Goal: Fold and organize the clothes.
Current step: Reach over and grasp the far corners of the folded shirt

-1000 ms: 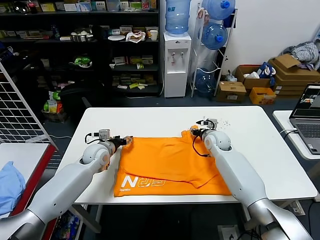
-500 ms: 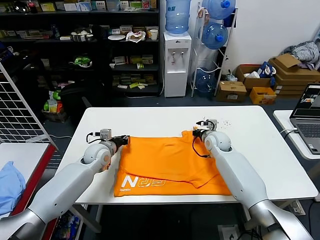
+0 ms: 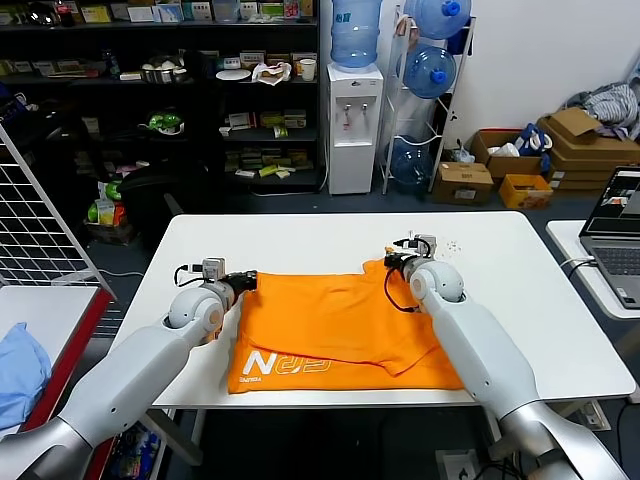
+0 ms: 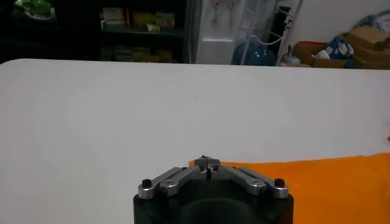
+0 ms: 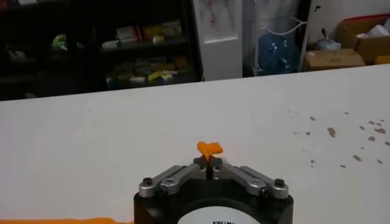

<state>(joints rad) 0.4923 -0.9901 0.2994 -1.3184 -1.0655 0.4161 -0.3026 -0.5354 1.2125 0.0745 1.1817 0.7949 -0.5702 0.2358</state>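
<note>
The clothes are one bright orange T-shirt [image 3: 340, 330], spread flat on the white table [image 3: 300, 240], with white lettering [image 3: 285, 362] near its front left corner. My left gripper [image 3: 252, 281] is low at the shirt's far left corner, shut on the fabric edge. In the left wrist view the left gripper [image 4: 209, 161] has its tips together at the corner of the orange T-shirt [image 4: 329, 182]. My right gripper [image 3: 385, 264] is at the far right corner. In the right wrist view the right gripper [image 5: 209, 161] is shut, with a small tuft of the orange T-shirt [image 5: 209, 148] poking out between its tips.
A light blue cloth [image 3: 20, 370] lies on a side table at the left, in front of a wire rack [image 3: 40, 220]. A laptop [image 3: 620, 225] sits on another table at the right. Shelves, a water dispenser [image 3: 355, 125] and cardboard boxes stand beyond the table's far edge.
Both grippers have shut on the shirt's far corners. The arms have hardly moved and the shirt lies as before.
</note>
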